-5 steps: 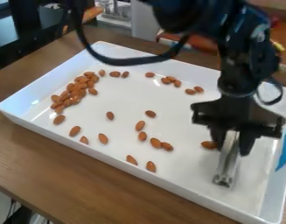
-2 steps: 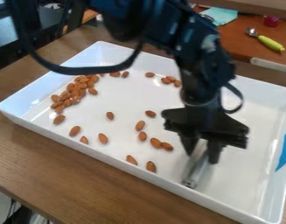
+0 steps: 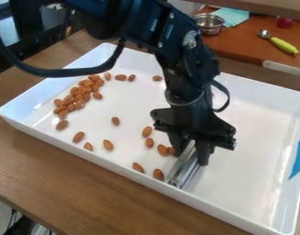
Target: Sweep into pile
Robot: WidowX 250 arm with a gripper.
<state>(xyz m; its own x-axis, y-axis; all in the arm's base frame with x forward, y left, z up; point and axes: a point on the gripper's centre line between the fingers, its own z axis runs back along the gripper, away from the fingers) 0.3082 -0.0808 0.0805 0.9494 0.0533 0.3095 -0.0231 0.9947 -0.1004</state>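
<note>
Your black hand [image 3: 191,158] pinches a straight, shiny metal bar [image 3: 183,172] in the glossy white tray [image 3: 256,133]; brown oval almonds [image 3: 85,89] heap left, others lie scattered. Wood-grain counter [image 3: 60,170].

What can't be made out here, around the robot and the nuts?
In the camera view:
Metal bar, upper end: hidden by the gripper.
Tray floor behind the arm: blocked by it.
Lowest in the pile: covered by other almonds.
Blue patch, right side: cut by the edge.
</note>
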